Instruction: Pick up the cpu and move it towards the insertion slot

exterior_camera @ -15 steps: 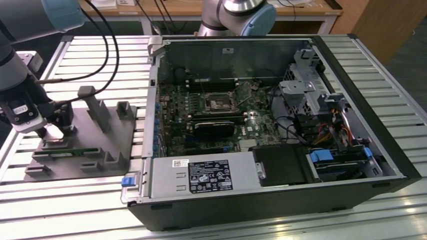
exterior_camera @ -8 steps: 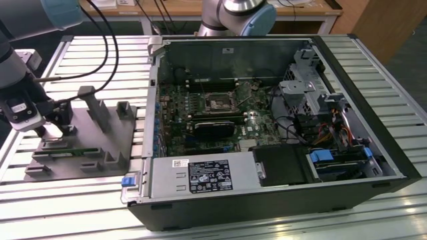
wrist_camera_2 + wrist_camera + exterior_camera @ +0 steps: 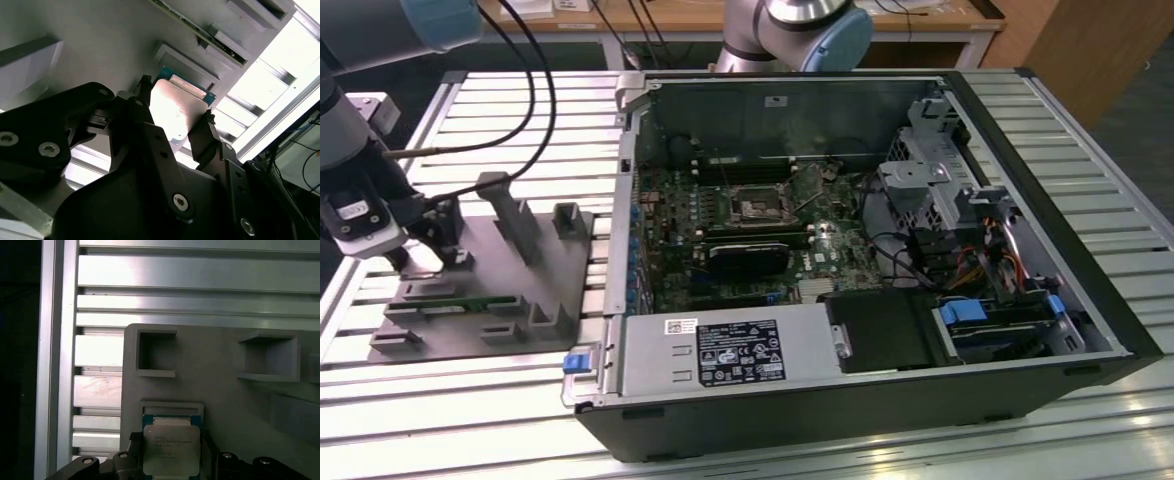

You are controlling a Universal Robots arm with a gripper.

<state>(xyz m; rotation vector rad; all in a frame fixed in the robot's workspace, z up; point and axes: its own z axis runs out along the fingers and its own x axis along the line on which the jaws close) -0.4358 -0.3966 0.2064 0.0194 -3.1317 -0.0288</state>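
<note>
Cpu pinched in the gripper (image 3: 176, 102) over the grey fixture (image 3: 520, 300), slot well apart toward 3 o'clock.

In the second wrist view I see two black fingers (image 3: 210, 135) closed against opposite edges of the cpu (image 3: 169, 455), its shiny top facing the camera and a green rim showing along one edge. I cannot tell whether it sits in or just above its shallow square recess (image 3: 172, 407). In the exterior view the arm's wrist hangs at 9 o'clock over the fixture's outer end. The upright posts (image 3: 500, 205) stand just beside it toward 2 o'clock, and the green memory strip (image 3: 460, 297) lies toward 5 o'clock. The insertion slot (image 3: 758, 205) lies inside the open computer case (image 3: 720, 410), beyond the case's side wall (image 3: 627, 190). Bare slatted table (image 3: 1067, 110) borders the fixture's edges.
</note>
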